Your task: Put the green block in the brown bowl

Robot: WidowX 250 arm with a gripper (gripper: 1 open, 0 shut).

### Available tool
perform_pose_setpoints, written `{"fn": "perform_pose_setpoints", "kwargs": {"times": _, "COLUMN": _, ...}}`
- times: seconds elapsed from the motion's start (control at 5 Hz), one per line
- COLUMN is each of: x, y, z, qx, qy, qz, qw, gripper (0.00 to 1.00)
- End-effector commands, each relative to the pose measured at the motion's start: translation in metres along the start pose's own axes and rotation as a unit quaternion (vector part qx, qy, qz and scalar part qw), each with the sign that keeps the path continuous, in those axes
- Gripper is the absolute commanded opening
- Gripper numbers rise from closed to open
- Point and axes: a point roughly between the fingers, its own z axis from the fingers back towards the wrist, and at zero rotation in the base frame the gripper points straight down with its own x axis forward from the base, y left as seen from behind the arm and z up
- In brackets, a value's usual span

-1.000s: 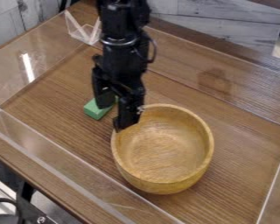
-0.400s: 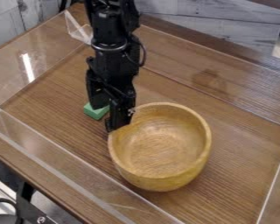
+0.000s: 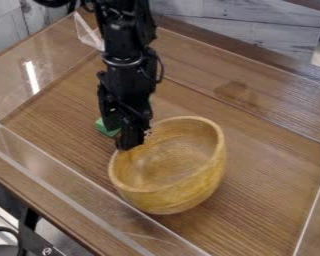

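Observation:
The green block [image 3: 107,127] lies on the wooden table just left of the brown bowl [image 3: 176,170]; only a small part of it shows beside the fingers. My gripper [image 3: 121,131] points straight down beside the block, which shows behind and to the left of the left finger. The right finger [image 3: 133,137] stands against the bowl's upper-left rim. The jaws are partly closed, and I cannot tell whether they press on the block. The bowl is empty and looks slightly tipped.
A clear plastic wall [image 3: 43,175] runs along the table's front-left edge. Crumpled clear plastic [image 3: 89,35] lies at the back behind the arm. More wooden table [image 3: 256,100] stretches to the right of the arm.
The gripper has sunk a little beside the block and its jaws have narrowed. The bowl has shifted left towards the gripper and now looks tipped.

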Motion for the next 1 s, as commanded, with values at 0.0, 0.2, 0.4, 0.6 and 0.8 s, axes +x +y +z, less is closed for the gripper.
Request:
{"fn": "perform_pose_setpoints", "kwargs": {"times": 0.0, "x": 0.004, "y": 0.001, "z": 0.008, "qx": 0.005, "qy": -0.011, "qz": 0.002, "qw": 0.9999, "gripper": 0.0}}
{"fn": "perform_pose_setpoints", "kwargs": {"times": 0.2, "x": 0.001, "y": -0.001, "z": 0.015, "qx": -0.008, "qy": -0.004, "qz": 0.011, "qw": 0.9999, "gripper": 0.0}}
{"fn": "perform_pose_setpoints", "kwargs": {"times": 0.4, "x": -0.002, "y": -0.002, "z": 0.022, "qx": -0.02, "qy": 0.003, "qz": 0.019, "qw": 0.9996, "gripper": 0.0}}
{"fn": "perform_pose_setpoints", "kwargs": {"times": 0.6, "x": -0.005, "y": -0.002, "z": 0.028, "qx": -0.029, "qy": 0.007, "qz": 0.024, "qw": 0.9993, "gripper": 0.0}}
{"fn": "perform_pose_setpoints", "kwargs": {"times": 0.8, "x": -0.007, "y": 0.0, "z": 0.033, "qx": -0.039, "qy": 0.01, "qz": 0.029, "qw": 0.9988, "gripper": 0.0}}
